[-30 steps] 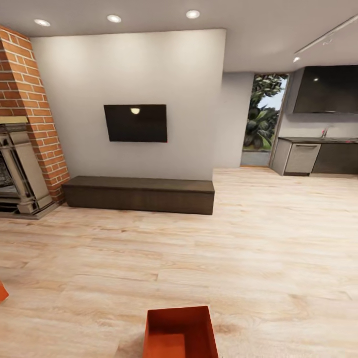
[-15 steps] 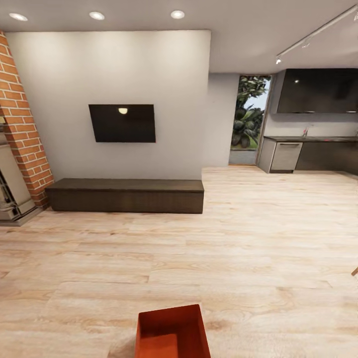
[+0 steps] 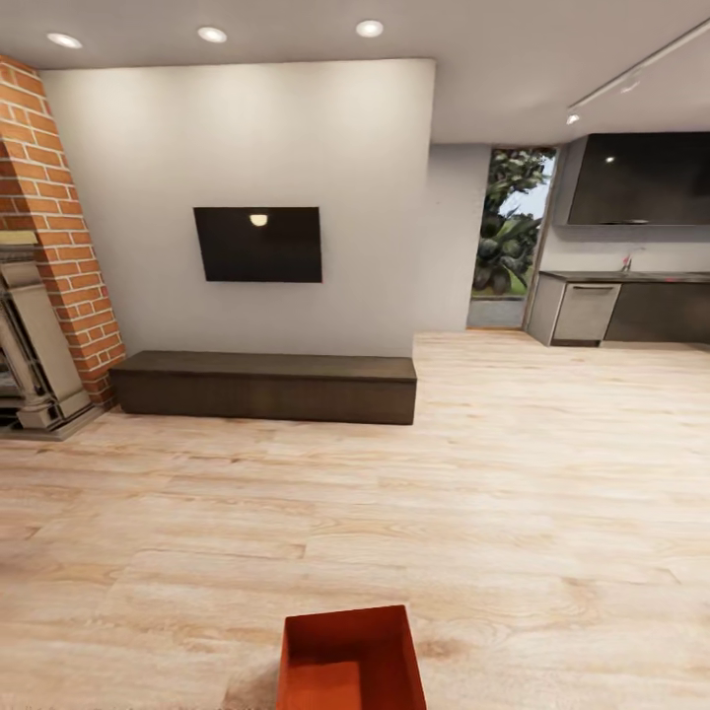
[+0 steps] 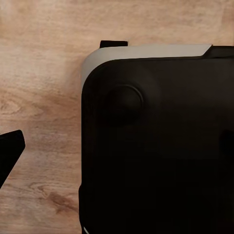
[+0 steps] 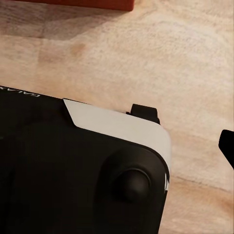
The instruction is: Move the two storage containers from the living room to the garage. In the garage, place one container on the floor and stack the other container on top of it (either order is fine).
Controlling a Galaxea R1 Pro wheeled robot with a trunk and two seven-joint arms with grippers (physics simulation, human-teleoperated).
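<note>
Light wood planks (image 3: 513,493) fill your head view of the living room, with one orange-red storage container (image 3: 352,659) at the bottom edge, just left of centre, cut off by the frame. Its open top faces up and its long axis runs away from you toward the long dark low cabinet (image 3: 264,387), which sits well apart against the pale wall under a black screen (image 3: 258,244). The red brick fireplace (image 3: 49,237) stands at the left; at the right a kitchen counter (image 3: 631,306) and a glass door (image 3: 508,237) lie far off. The floor between the container and the cabinet is bare, and it stays open toward the right.

In your left wrist view, the robot's dark base (image 4: 156,146) sits over the planks; a black tip shows at one edge, so you cannot tell how the left hand stands.

In your right wrist view, the base (image 5: 78,170) again covers the planks, and a strip of orange-red container wall (image 5: 83,4) lies beyond it. The right hand's state cannot be told either.
</note>
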